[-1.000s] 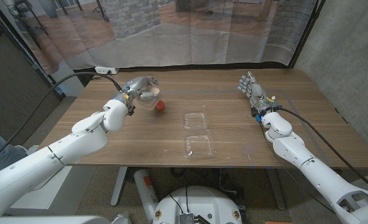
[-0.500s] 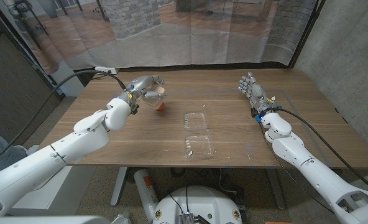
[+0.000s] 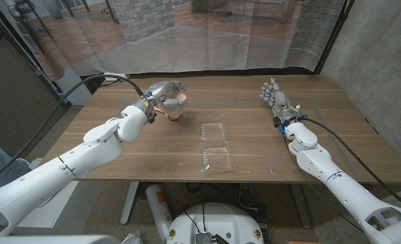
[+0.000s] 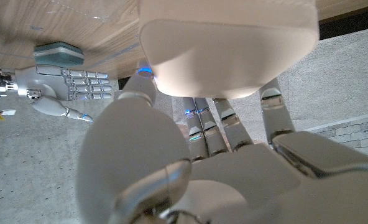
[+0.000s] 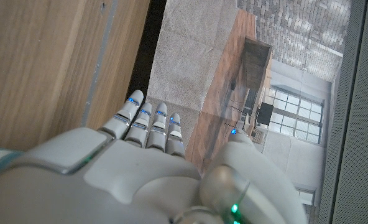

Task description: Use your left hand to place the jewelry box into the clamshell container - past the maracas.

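Left hand grips jewelry box above maracas, well short of clamshell container.

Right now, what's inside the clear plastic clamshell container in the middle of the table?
Nothing visible: both halves of the clear plastic clamshell container lie open and show only wood grain through them. The pale rounded jewelry box is held in the left hand, above the table and away from the container.

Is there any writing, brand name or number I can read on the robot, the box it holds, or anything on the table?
None can be read in these pictures.
The jewelry box held by the left hand: plain pale surface, no print visible.
The clamshell container: clear plastic, no label visible.
The right hand: only small lights, no lettering legible.
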Available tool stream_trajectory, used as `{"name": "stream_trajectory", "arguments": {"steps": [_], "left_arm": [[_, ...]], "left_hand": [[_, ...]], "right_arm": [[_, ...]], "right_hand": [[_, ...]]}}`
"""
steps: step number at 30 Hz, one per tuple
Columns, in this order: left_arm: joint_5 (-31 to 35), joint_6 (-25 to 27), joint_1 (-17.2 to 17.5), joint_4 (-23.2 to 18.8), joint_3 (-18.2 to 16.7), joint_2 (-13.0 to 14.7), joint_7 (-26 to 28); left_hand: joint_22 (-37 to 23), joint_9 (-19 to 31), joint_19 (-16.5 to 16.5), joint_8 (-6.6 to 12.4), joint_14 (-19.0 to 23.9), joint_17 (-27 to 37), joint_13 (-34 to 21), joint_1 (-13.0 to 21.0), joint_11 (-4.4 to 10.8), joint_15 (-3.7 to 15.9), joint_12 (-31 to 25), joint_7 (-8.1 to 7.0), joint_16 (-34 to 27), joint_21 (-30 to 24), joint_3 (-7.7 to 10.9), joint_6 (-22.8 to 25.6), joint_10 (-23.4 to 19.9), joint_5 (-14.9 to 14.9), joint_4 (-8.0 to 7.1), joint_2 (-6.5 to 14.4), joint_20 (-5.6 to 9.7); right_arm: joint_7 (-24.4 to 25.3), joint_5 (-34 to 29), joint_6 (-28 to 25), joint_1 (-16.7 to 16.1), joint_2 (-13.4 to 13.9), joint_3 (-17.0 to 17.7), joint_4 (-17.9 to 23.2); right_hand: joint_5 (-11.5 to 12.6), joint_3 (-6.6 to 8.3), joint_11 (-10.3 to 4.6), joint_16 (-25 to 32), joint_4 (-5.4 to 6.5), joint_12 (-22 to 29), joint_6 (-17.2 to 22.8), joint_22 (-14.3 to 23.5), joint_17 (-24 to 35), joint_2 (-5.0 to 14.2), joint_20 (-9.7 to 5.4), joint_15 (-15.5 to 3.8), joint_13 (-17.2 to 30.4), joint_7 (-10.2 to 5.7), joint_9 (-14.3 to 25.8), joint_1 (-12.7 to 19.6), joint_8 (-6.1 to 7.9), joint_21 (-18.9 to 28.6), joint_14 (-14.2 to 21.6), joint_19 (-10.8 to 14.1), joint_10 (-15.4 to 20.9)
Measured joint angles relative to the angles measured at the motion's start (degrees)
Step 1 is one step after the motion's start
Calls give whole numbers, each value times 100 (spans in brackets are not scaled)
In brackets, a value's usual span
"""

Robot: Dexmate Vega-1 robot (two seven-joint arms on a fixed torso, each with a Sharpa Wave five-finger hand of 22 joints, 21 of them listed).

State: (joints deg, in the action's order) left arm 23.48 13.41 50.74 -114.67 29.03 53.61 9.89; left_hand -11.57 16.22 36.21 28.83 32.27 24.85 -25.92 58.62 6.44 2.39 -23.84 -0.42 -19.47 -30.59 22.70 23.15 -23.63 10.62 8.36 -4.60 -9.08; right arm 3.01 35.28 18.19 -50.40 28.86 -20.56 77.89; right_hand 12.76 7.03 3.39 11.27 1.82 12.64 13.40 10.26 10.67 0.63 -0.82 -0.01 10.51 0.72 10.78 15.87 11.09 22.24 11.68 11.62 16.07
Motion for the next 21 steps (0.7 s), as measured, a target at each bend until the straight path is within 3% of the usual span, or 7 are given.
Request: {"name": "stream_trajectory", "arguments": {"steps": [21], "left_arm": [[251,-556,-73,34,42,-196,-107]], "left_hand": [[-4,-54,0,45,40,27,-72,38,33,22,0,-12,33,-58,1,94,-113,32,1,-38,0]], "right_arm": [[52,15,12,-92,79,72,113]], "right_hand": [[0,-24,0,0,-24,0,0,0,0,0,0,-21,0,0,0,0,0,-63,21,-1,0]]}}
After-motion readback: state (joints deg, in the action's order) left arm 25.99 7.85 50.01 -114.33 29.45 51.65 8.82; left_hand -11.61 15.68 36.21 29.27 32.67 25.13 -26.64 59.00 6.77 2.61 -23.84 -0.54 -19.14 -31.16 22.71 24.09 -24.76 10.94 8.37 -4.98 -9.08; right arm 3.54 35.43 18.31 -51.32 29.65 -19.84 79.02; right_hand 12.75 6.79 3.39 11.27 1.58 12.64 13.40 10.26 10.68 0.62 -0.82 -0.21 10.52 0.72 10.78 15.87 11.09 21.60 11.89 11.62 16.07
